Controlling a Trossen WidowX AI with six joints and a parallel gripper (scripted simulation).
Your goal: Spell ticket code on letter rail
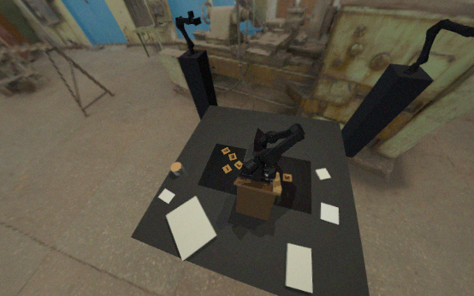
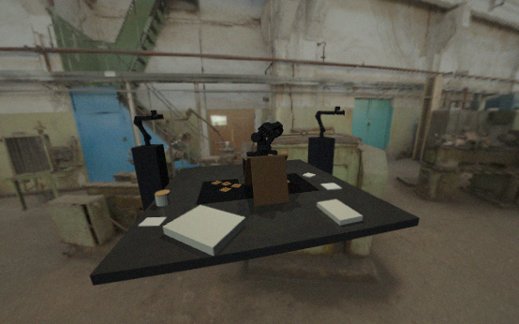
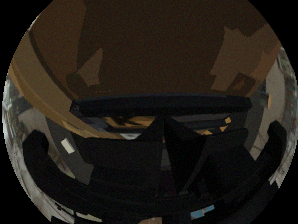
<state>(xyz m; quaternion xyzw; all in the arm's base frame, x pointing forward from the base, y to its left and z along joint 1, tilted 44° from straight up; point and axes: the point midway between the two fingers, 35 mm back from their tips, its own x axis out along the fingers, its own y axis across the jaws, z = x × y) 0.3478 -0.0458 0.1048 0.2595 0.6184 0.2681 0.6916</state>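
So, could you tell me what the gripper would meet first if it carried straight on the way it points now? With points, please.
Probably the dark bar (image 3: 160, 106) along the brown board (image 1: 254, 201) (image 2: 270, 180) (image 3: 160, 50), just ahead of the gripper (image 1: 267, 174) (image 2: 262, 153) (image 3: 162, 119) in the wrist view, though depth is unclear there.

Facing blockage from a tall brown board (image 1: 254, 203) (image 2: 270, 180) (image 3: 150, 50) close by the black gripper (image 1: 257, 174) (image 2: 262, 153) (image 3: 162, 119), touch not being discernible | having open air above several flat orange letter tiles (image 1: 232, 156) (image 2: 226, 184) beside the board | having a grey orange-topped cylinder (image 1: 176, 169) (image 2: 162, 198) standing well apart
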